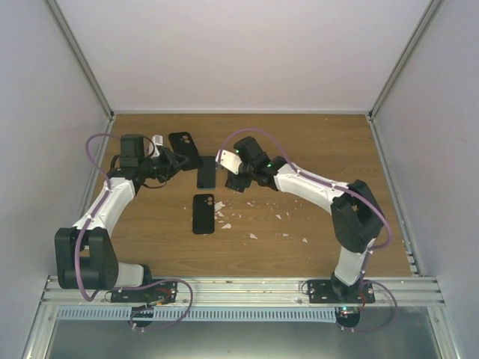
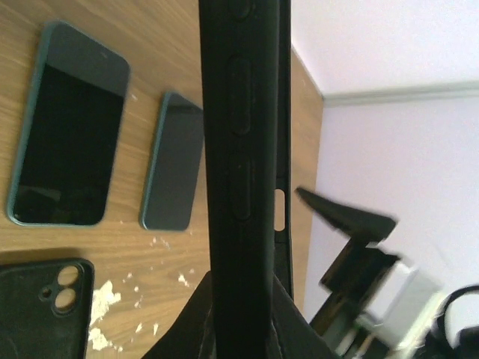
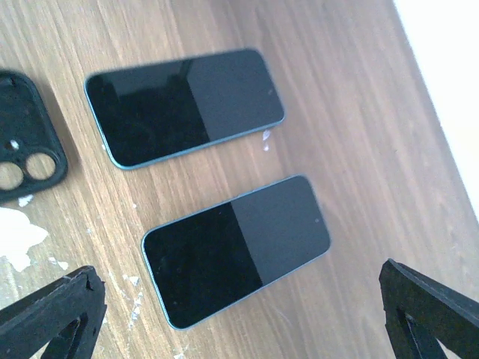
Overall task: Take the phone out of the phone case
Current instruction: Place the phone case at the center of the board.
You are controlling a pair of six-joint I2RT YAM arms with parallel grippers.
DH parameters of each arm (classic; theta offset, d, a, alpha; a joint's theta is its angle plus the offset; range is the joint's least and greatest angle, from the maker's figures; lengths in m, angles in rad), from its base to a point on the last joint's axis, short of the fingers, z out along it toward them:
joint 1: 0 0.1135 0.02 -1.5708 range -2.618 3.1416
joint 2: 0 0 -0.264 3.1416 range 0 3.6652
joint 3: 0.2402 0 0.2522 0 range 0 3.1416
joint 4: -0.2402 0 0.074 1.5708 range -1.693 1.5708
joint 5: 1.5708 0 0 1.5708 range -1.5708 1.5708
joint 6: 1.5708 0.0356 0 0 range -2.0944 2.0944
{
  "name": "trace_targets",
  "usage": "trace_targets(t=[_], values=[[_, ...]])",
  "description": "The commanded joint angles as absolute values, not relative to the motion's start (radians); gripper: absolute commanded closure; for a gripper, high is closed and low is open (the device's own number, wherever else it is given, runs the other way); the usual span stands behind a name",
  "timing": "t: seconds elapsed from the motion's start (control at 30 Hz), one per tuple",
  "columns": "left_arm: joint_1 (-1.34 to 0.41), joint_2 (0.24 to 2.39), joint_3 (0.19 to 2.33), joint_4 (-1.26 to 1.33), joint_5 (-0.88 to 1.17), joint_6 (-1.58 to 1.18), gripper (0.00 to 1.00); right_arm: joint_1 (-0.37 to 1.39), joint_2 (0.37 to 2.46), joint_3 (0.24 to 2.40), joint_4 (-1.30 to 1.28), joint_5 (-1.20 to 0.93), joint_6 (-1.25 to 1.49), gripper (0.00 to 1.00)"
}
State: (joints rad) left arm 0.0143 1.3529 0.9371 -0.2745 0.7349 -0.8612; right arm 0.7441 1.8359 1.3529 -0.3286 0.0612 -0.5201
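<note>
**A:** Starting with the left claw [image 1: 171, 161]: gripping anything?

**B:** Pinching narrow on the black phone case [image 2: 239, 149], clamping its lower end and holding it roughly flat above the far left part of the bench [image 1: 314, 217]. Showing the moulded button bumps along its side to the wrist camera, and turning its camera cut-out up toward the overhead view. Not managing to tell whether anything is sitting inside it.

**A:** And the right claw [image 3: 239, 277]?

**B:** Standing wide, gripping nothing. Hovering over the far middle of the bench, close beside the held case without touching it.

**A:** Seeing what underneath?

**B:** Looking down on one phone [image 3: 183, 105] and another phone [image 3: 239, 250], both lying flat, screens up and dark, side by side and slightly apart. Also catching a loose case [image 1: 203, 213] lying flat on its own, nearer the middle of the bench, with white flecks [image 1: 228, 218] scattered just to its right.

**A:** Reading any brand or lettering?

**B:** Not making out any on the cases or the screens.
</note>
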Motion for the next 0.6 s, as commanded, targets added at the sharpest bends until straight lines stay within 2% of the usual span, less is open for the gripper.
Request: trace_targets(t=[0.0,0.17,0.37,0.57], values=[[-0.059,1.328,0.912,-0.286,0.863,-0.677,1.00,0.736,1.757,1.368,-0.359,0.025,-0.506,0.01],[-0.100,1.320,0.834,-0.334,0.980,-0.543,1.00,0.718,1.714,1.338,-0.346,0.055,-0.496,0.00],[-0.171,1.145,0.568,-0.225,0.995,-0.641,1.00,0.693,1.714,1.297,-0.312,0.118,-0.491,0.00],[-0.188,1.206,0.562,-0.189,1.007,-0.673,1.00,0.678,1.759,1.350,-0.328,0.138,-0.486,0.00]])
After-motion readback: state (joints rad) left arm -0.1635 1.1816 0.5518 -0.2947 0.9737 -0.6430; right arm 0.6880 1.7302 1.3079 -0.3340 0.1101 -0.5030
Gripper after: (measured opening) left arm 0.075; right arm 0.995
